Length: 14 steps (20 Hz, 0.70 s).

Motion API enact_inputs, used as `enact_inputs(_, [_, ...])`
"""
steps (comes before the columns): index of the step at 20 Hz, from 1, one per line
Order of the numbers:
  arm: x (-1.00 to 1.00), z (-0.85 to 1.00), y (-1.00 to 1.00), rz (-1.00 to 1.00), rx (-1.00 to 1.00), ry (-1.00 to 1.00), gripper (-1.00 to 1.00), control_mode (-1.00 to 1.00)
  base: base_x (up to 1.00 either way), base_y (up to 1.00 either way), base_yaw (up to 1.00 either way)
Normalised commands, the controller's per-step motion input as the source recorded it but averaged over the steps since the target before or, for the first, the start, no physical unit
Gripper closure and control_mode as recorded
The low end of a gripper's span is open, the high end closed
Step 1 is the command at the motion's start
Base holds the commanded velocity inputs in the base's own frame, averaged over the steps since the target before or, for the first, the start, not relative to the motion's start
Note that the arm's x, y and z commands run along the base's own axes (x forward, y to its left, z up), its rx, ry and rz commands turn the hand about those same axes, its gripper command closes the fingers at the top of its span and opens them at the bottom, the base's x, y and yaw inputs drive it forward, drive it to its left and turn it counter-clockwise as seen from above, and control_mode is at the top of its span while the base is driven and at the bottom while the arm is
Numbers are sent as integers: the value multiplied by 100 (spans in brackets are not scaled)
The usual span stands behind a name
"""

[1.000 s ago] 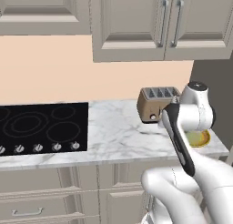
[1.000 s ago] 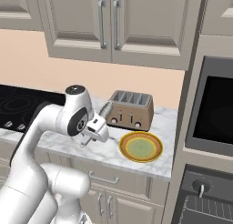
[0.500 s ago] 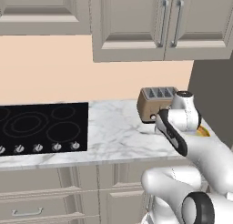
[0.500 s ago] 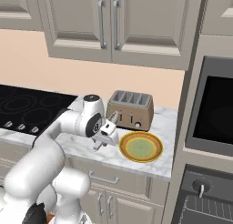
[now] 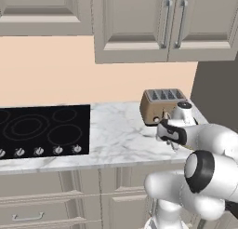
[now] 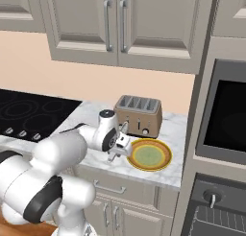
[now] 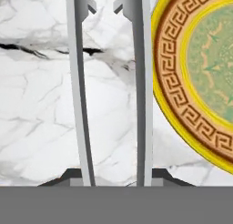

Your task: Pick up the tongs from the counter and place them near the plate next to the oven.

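My gripper (image 7: 111,176) is shut on the tongs (image 7: 141,82), whose two slim grey arms run away from my fingertips over the white marble counter (image 7: 41,127). The yellow-orange plate (image 7: 170,86) with a patterned rim lies just to the right of the tongs in the hand view. In the right base view my gripper (image 6: 118,147) hangs low over the counter at the left edge of the plate (image 6: 150,155), in front of the toaster. From the left base view my gripper (image 5: 173,140) sits at the counter's right end.
A bronze four-slot toaster (image 6: 138,116) stands behind the plate against the wall. The oven (image 6: 226,116) fills the tall unit to the right. A black cooktop (image 5: 42,125) lies at the left. Bare marble (image 5: 116,135) stretches between cooktop and toaster.
The arm has swung right and come down toward the counter, bringing the tongs up against the plate's left side. The grip on the tongs is unchanged.
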Motion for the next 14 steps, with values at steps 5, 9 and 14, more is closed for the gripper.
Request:
enact_inputs(5, [50,-43,-4,7,0,0,100,-100,0,0,0])
enact_inputs(9, [19,-50,-13,0,0,0,100,-100,0,0,0])
enact_inputs(14, [19,-48,-10,0,0,0,100,-100,0,0,0])
